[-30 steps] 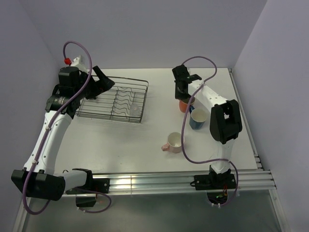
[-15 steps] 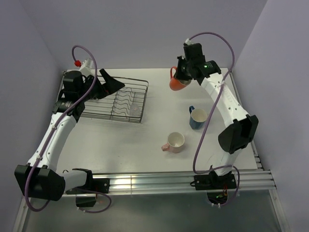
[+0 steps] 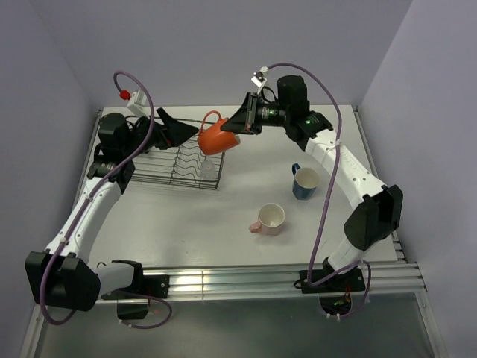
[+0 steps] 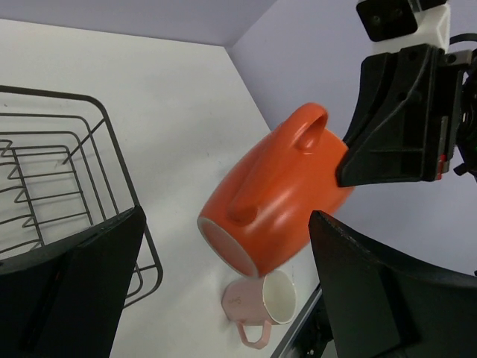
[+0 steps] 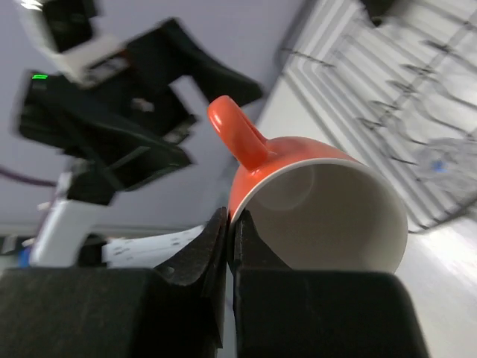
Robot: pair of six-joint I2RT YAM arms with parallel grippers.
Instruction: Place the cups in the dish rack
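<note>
My right gripper [image 3: 240, 123] is shut on the rim of the orange mug [image 3: 216, 137] and holds it tilted in the air above the right end of the dish rack [image 3: 149, 173]. In the right wrist view the jaws [image 5: 232, 221] pinch the mug's wall [image 5: 313, 212]. My left gripper [image 3: 179, 131] is open over the rack, and the orange mug [image 4: 287, 186] hangs just ahead of its spread fingers [image 4: 82, 287]. A clear glass tumbler [image 3: 209, 171] stands in the rack. The blue mug [image 3: 305, 182] and the pink mug [image 3: 270, 219] sit on the table. The dark brown mug is out of view.
The rack's upright dividers [image 3: 190, 153] run along its middle. The pink mug [image 4: 261, 306] lies below the orange mug in the left wrist view. The walls close in at the back and on both sides.
My right gripper lifted the orange mug from beside the blue mug and carried it left to the rack's right end. My left gripper swung right towards it.
</note>
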